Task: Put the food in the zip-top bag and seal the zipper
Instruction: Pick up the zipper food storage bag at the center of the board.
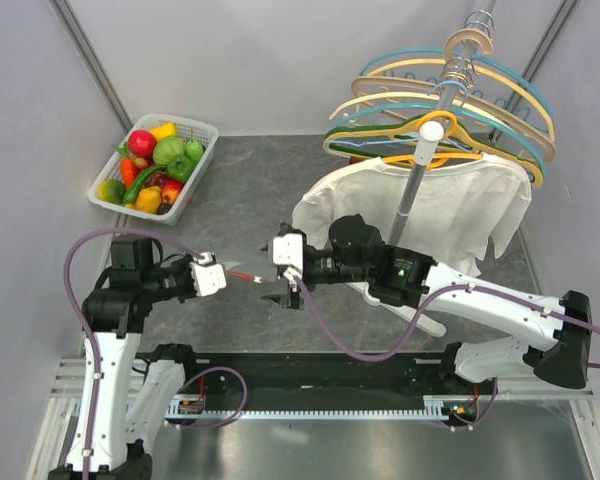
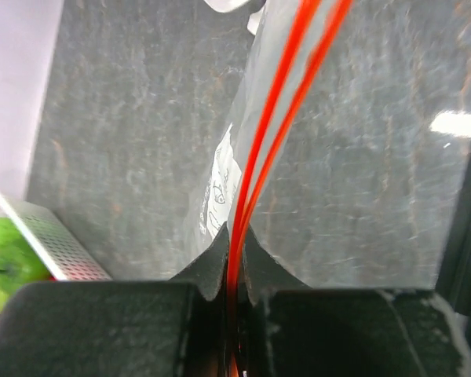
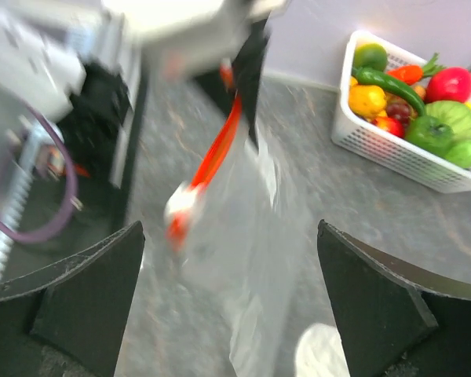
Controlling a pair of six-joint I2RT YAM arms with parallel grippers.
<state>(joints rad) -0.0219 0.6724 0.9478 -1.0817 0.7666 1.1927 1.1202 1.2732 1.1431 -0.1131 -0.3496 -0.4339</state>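
My left gripper [image 1: 226, 274] is shut on the red-orange zipper [image 2: 263, 149] of the clear zip-top bag [image 3: 251, 236] and holds it above the table. In the right wrist view the bag hangs from the zipper [image 3: 217, 153], with a white slider [image 3: 180, 206] at its near end. My right gripper [image 1: 280, 291] is open and empty, its jaws spread wide just beside the bag's free end. The food [image 1: 155, 160], red, green, yellow and orange toy pieces with a long green one, lies in a white lattice basket [image 1: 185, 205] at the far left.
A stand with several hangers [image 1: 450, 100] and a white shirt [image 1: 420, 200] rises at the back right, behind my right arm. The basket [image 3: 385, 149] also shows at the upper right of the right wrist view. Grey walls close in both sides.
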